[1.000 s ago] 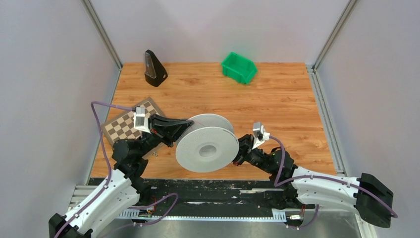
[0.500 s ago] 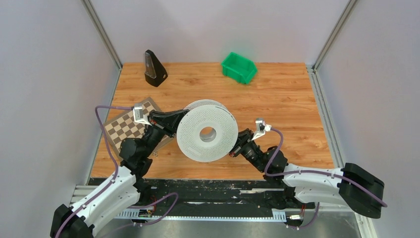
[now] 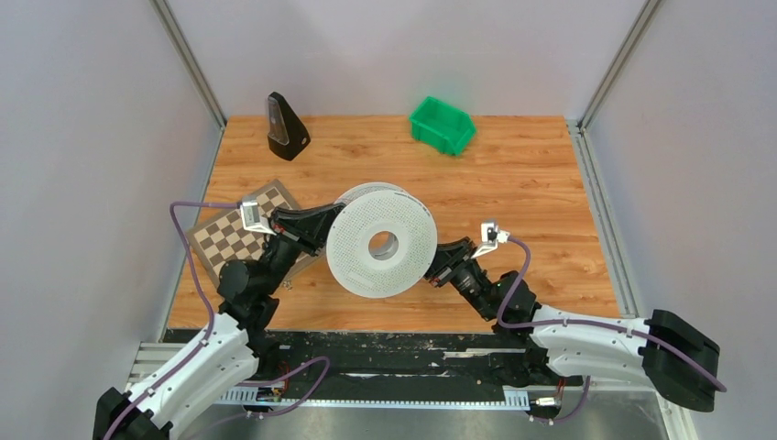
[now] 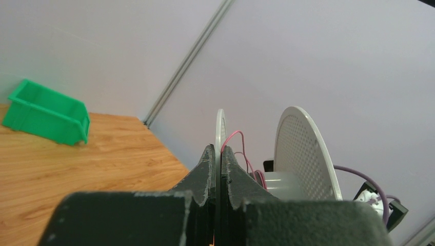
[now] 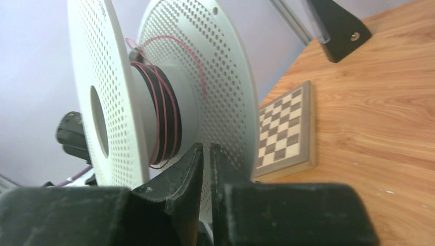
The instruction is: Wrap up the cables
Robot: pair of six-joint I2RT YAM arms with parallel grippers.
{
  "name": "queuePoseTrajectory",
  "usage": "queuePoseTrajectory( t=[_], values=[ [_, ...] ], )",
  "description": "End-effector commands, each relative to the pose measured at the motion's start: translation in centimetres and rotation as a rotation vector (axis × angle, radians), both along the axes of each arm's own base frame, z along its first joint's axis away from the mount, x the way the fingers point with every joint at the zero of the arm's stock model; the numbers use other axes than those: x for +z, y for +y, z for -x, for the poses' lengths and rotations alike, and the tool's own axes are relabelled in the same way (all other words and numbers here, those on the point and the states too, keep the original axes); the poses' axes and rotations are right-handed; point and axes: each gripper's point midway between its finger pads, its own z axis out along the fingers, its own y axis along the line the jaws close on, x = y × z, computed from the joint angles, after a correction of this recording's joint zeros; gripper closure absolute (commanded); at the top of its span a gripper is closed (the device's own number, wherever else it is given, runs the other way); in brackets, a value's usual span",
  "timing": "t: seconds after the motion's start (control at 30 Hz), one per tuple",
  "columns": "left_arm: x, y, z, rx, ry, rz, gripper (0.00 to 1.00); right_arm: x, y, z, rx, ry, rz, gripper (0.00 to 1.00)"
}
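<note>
A grey perforated reel (image 3: 353, 249) with two wide discs and a centre hole stands on edge above the middle of the table. A thin pink cable (image 5: 165, 115) is wound in a few turns round its hub, over a dark band. A loose loop of it rises by the left fingers in the left wrist view (image 4: 240, 146). My left gripper (image 3: 335, 224) is shut on the rim of one disc (image 4: 220, 123). My right gripper (image 3: 429, 269) is at the reel's lower right, its jaws just opening between the two discs.
A chessboard (image 3: 229, 234) lies on the table left of the reel, under the left arm. A black metronome (image 3: 286, 126) stands at the back left. A green bin (image 3: 442, 125) sits at the back centre. Grey walls close in both sides.
The reel has turned to face the top camera more squarely and shifted slightly back and left. The left gripper kept its hold and the right began to open; the right arm reached further forward.
</note>
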Motion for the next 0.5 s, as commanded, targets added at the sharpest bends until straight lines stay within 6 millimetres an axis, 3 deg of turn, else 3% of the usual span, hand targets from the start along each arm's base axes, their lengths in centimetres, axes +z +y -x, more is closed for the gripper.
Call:
queuePoseTrajectory(
  t=[0.0, 0.13, 0.17, 0.2, 0.23, 0.27, 0.3, 0.47],
  values=[
    [1.1, 0.9, -0.6, 0.08, -0.036, -0.021, 1.0, -0.3, -0.9, 0.2, -0.025, -0.037, 0.042, 0.86],
    [1.3, 1.1, -1.1, 0.101, 0.006, -0.022, 1.0, -0.5, -1.6, 0.0, -0.051, -0.01, 0.055, 0.82],
    [0.7, 1.1, -1.5, 0.106, 0.037, -0.038, 1.0, -0.9, -1.9, -0.2, -0.065, 0.014, 0.065, 0.79],
    [1.4, 1.3, -1.6, 0.115, 0.043, -0.031, 1.0, -1.4, -2.1, -0.4, -0.077, 0.039, 0.076, 0.76],
    [0.6, 1.2, -2.0, 0.124, 0.09, -0.056, 1.0, -1.8, -2.4, -0.5, -0.092, 0.057, 0.085, 0.73],
    [1.4, 1.2, -2.0, 0.124, 0.092, -0.057, 1.0, -2.3, -2.8, -0.7, -0.106, 0.072, 0.093, 0.7],
    [0.6, 1.0, -2.3, 0.125, 0.13, -0.088, 1.0, -3.2, -3.2, -0.9, -0.129, 0.1, 0.114, 0.67],
    [1.3, 0.5, -1.7, 0.082, 0.148, -0.11, 1.0, -3.8, -5.3, -1.7, -0.221, 0.096, 0.164, 0.63]
  ],
)
